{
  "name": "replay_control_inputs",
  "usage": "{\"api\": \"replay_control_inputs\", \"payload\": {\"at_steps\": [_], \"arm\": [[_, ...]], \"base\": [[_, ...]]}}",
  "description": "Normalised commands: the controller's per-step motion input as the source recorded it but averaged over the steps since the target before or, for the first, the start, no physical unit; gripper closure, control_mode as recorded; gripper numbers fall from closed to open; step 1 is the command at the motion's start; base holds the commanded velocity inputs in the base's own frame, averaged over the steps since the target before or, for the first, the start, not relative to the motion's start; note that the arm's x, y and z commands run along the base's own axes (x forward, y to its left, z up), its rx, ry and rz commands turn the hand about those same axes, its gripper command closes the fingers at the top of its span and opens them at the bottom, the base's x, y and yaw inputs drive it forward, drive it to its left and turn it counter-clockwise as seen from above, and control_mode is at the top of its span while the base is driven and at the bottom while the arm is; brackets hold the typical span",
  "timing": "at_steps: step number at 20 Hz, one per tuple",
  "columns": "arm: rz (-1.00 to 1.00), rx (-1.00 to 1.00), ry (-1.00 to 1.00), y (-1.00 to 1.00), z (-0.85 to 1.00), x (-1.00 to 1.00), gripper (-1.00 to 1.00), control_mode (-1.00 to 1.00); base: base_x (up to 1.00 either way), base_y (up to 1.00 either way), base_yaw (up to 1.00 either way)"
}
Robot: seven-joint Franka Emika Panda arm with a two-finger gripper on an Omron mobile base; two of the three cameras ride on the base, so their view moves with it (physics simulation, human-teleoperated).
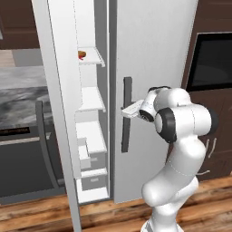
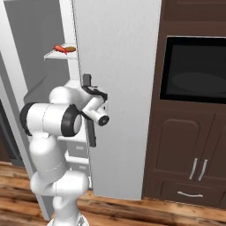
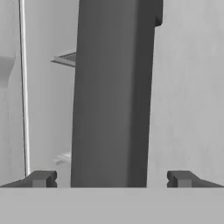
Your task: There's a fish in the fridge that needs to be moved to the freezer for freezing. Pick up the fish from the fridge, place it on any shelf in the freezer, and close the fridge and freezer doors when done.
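**White arm at the dark bar handle, jaws wide**

White panels and grey linings make up the tall side-by-side refrigerator. In the left base view, the narrow freezer (image 1: 90, 131) stands open at about nine o'clock from the arm, its short white shelves stacked above white drawers, with the open white freezer door (image 1: 54, 104) edge-on beside it. On the top shelf, near eleven o'clock in that view, sits the small slim red-orange fish (image 1: 81, 54). The right base view shows the fish (image 2: 60, 48) more plainly, lying on the shelf just beside a small round brown lump (image 2: 70, 47).

At the centre of the left base view the broad flat white fridge door (image 1: 154, 59) is shut, and the two-finger gripper (image 1: 123, 112) reaches its dark grey vertical bar handle (image 1: 127, 131). The right base view adds a dark brown cabinet with a black oven window (image 2: 194, 70) at three o'clock.

The hand view alone shows the jaws: the handle (image 3: 113, 96) rises between the two fingertips (image 3: 41, 178), which stand fully apart on either side of it, clear of the bar and holding nothing.
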Motion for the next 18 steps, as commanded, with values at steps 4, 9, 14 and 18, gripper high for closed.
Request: {"api": "replay_control_inputs", "payload": {"at_steps": [4,9,14,18], "arm": [[-0.08,0.00,0.00,0.04,0.02,0.27,-1.00,-1.00],[-0.01,0.00,-0.03,0.00,0.36,-0.05,-1.00,-1.00],[0.00,0.00,-0.15,0.00,0.67,-0.22,-1.00,-1.00],[-0.03,0.00,-0.21,-0.08,0.56,-0.53,-1.00,-1.00]], "base": [[0.00,0.00,0.00],[0.00,0.00,0.00],[0.00,0.00,0.00],[0.00,0.00,0.00]]}}
